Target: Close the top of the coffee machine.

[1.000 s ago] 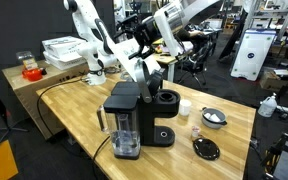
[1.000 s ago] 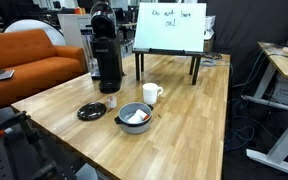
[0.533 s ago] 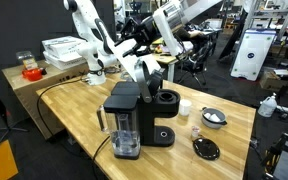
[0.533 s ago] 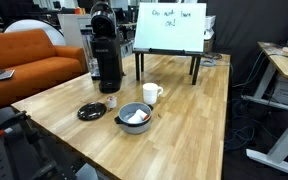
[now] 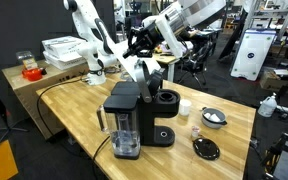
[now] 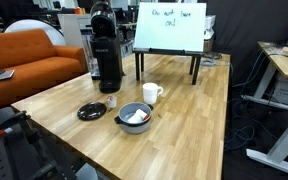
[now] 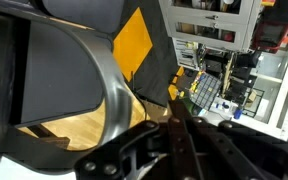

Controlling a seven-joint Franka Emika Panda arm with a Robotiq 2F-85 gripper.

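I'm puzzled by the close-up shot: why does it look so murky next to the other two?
Wrist view: the coffee machine sits so near that it is a dark, soft blur; the lab behind looks sharper. Both exterior views: evenly lit, little glare.

Even indoor light, wrist view blurred

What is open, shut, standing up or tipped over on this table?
top: open, raised above the machine.
coffee machine: upright, brew chamber uncovered.
gripper: near the top; shut.
mug: upright.
bowl: upright, something white inside.
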